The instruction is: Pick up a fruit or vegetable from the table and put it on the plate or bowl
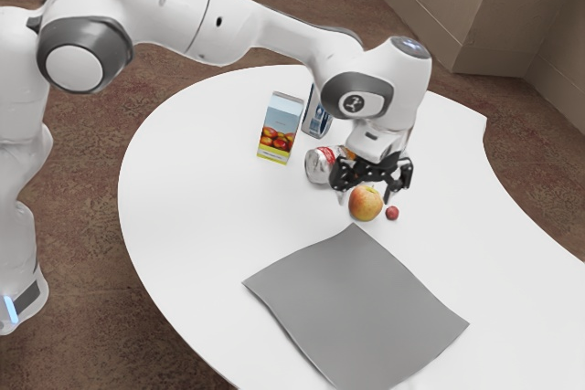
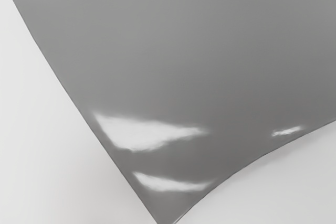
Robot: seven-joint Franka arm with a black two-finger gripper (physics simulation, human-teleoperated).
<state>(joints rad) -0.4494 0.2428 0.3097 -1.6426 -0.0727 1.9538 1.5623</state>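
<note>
— What is lying nearest the camera?

— A flat grey plate (image 1: 356, 312) is lying on the white table (image 1: 183, 216), with one corner pointing toward the fruit (in the wrist view the plate (image 2: 173, 77) is showing glossy highlights against the pale table (image 2: 37, 156)).

— And where is the fruit sitting?

— An apple (image 1: 366, 204) is sitting on the table just beyond that corner, apart from the plate. A small red fruit (image 1: 392, 213) is lying just beside it, toward the exterior view's right.

— What is the gripper doing?

— The gripper (image 1: 371, 185) is hanging right over the apple with its fingers standing wide apart, one on each side. It is gripping nothing, and I cannot tell whether either finger is touching the skin.

— And behind that?

— A can (image 1: 319, 163) is lying on its side just behind the gripper. Farther back a juice carton (image 1: 280, 128) is standing upright, and a blue-and-white box (image 1: 316, 116) is standing beside it, partly hidden by the arm (image 1: 274, 25).
</note>
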